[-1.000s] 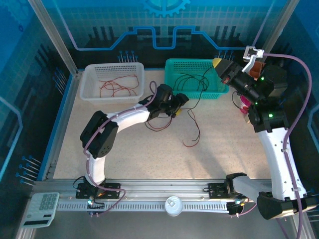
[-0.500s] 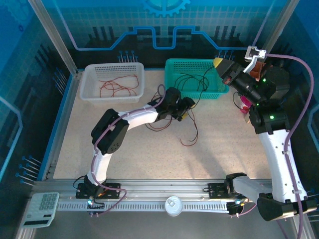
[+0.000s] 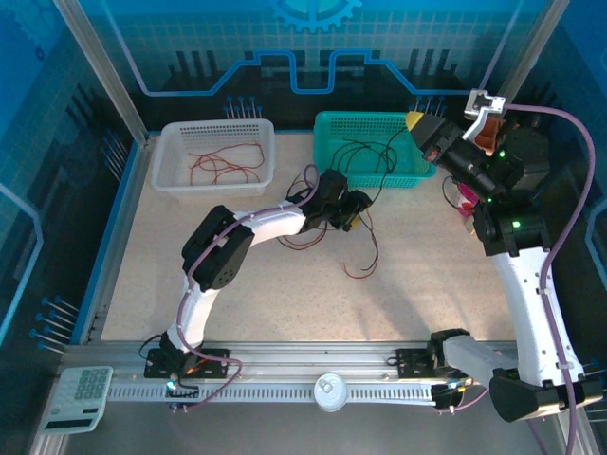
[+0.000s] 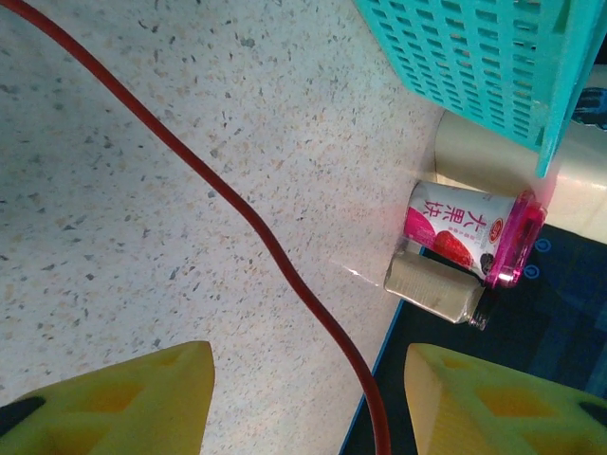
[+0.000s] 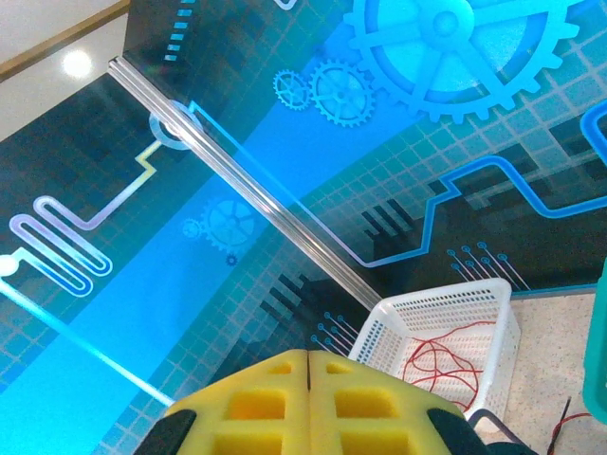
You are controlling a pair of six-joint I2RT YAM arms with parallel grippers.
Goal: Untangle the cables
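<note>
Thin red and black cables (image 3: 358, 248) lie tangled on the table in front of the teal basket (image 3: 334, 169). More black cables (image 3: 365, 154) hang over the basket's front wall. Red cables (image 3: 220, 165) rest in the white basket (image 3: 171, 176). My left gripper (image 3: 353, 212) hovers low over the tangle. In the left wrist view it (image 4: 308, 408) is open, and one red cable (image 4: 237, 204) runs between the yellow fingers (image 4: 123, 403) without being pinched. My right gripper (image 3: 415, 120) is raised at the teal basket's right end, shut (image 5: 308, 365) on a black cable that runs up from the basket.
A pink drink bottle (image 3: 466, 197) stands off the table's right edge, next to a small jar (image 4: 436, 287). A calculator (image 3: 82, 393) lies at the front left by the rail. Open tabletop stretches in front of the tangle.
My left arm has swung right, carrying its gripper over the tangle near the teal basket. Its fingers have come closer together. The loose cable end on the table shifted slightly. The right arm barely moved.
</note>
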